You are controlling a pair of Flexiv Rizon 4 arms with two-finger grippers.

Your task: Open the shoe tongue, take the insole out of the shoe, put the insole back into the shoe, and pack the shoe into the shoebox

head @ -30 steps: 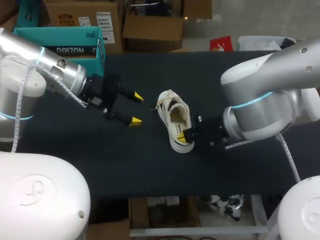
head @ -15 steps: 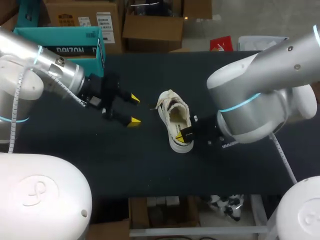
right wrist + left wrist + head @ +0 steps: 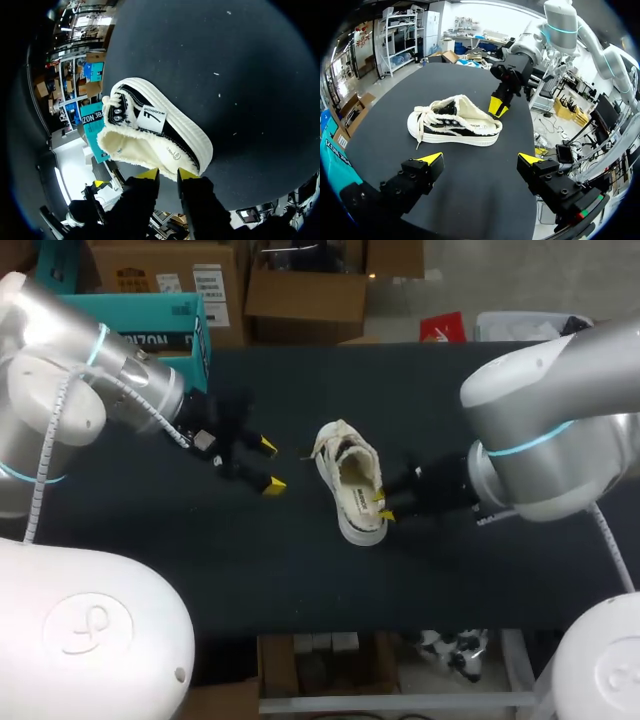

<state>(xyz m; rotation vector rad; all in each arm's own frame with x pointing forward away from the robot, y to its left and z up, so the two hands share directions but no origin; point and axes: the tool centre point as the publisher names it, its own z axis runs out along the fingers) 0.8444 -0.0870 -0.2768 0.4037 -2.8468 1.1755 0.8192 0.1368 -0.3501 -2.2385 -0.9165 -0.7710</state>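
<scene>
— What does our shoe (image 3: pixel 350 480) look like?

— It is white with black sides. It has white laces, a thick white sole and a fluffy cream inside. It stands on its sole near the middle of the dark table (image 3: pixel 300 580). Its toe points to the far edge and its heel points back to us.

— Where is our shoebox (image 3: pixel 150 325)?

— The blue-green box sits at the far left corner, well apart from the shoe.

— How do we hold our left arm?

— It comes in from the left and stretches over the table. Our left gripper (image 3: pixel 271 465) points at the shoe. Its two yellow tips are spread wide and nothing is between them. The shoe lies ahead of it, side on, with a gap of bare table in between.

— And our right arm?

— It comes in from the right and bends back toward the middle. Our right gripper (image 3: pixel 382 507) is right at the heel of the shoe, on the right side. From its own wrist view the heel rim is just ahead of it. It is opening its tips at the heel.
</scene>
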